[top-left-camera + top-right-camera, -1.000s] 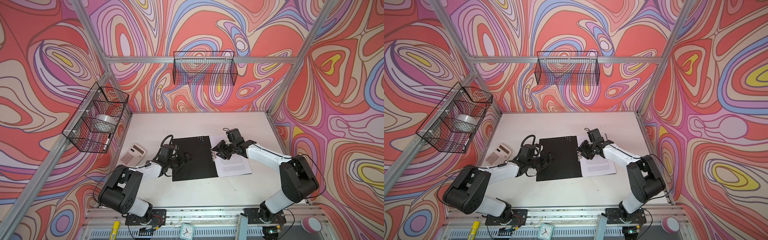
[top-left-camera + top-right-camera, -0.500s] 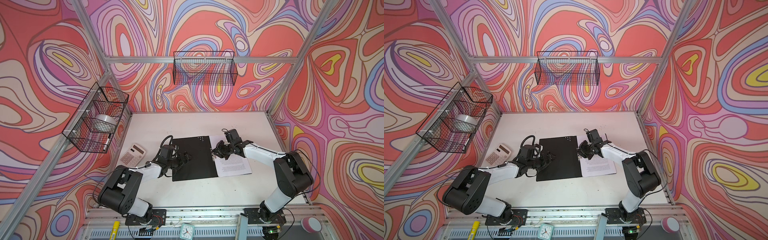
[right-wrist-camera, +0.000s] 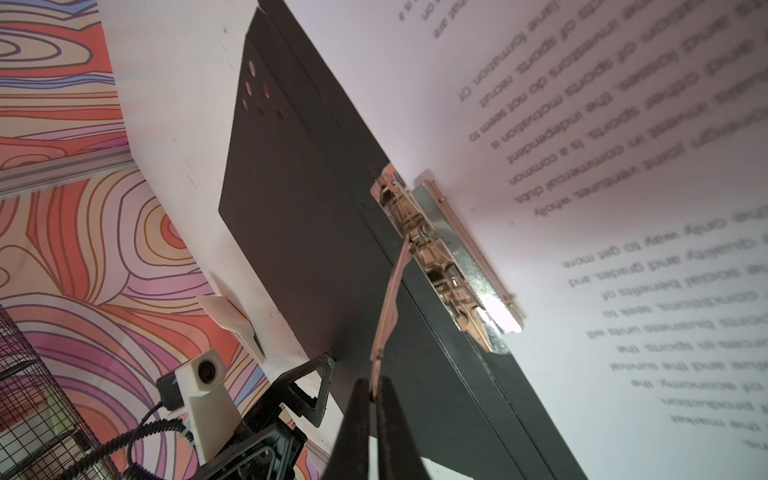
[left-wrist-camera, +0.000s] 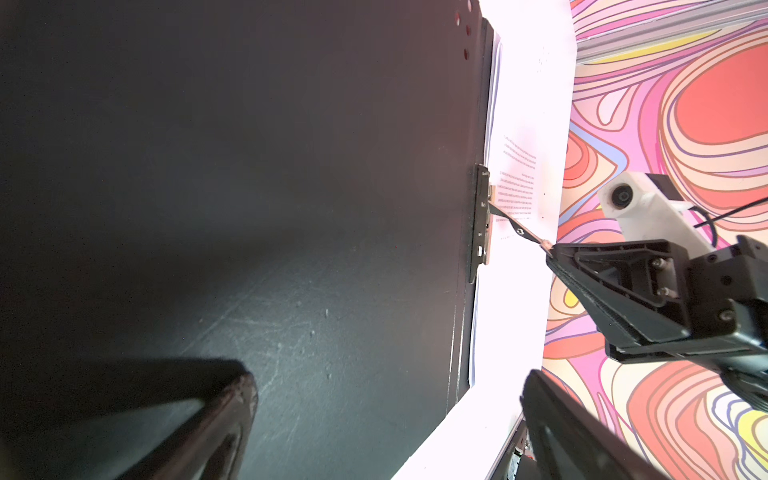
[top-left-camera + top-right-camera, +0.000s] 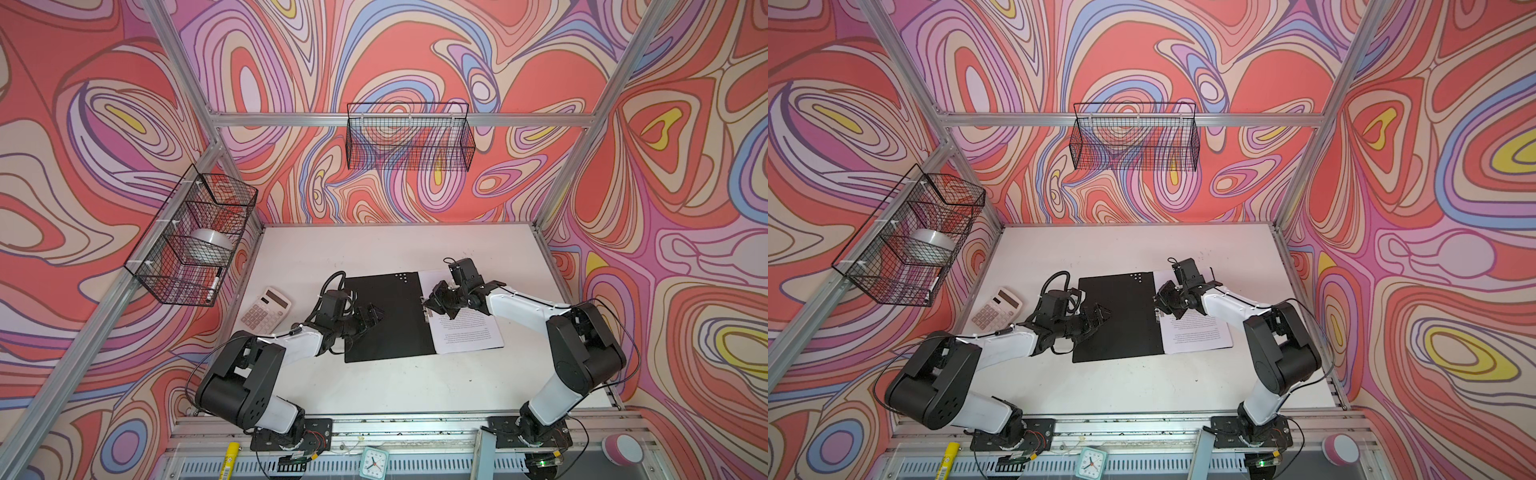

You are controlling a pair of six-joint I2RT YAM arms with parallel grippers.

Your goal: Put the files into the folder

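1. Left of the folder (image 5: 390,328), the calculator (image 5: 266,309) lies apart from it.
2. Over the folder's left half, the left arm reaches in low; the left gripper (image 5: 371,318) is spread wide, holding nothing.
3. At the folder's spine, the right arm stretches in; the right gripper (image 3: 374,388) is clenched on the clip lever (image 3: 386,316).
4. On the folder's right half, the files (image 5: 465,332) lie flat, just beside that gripper.
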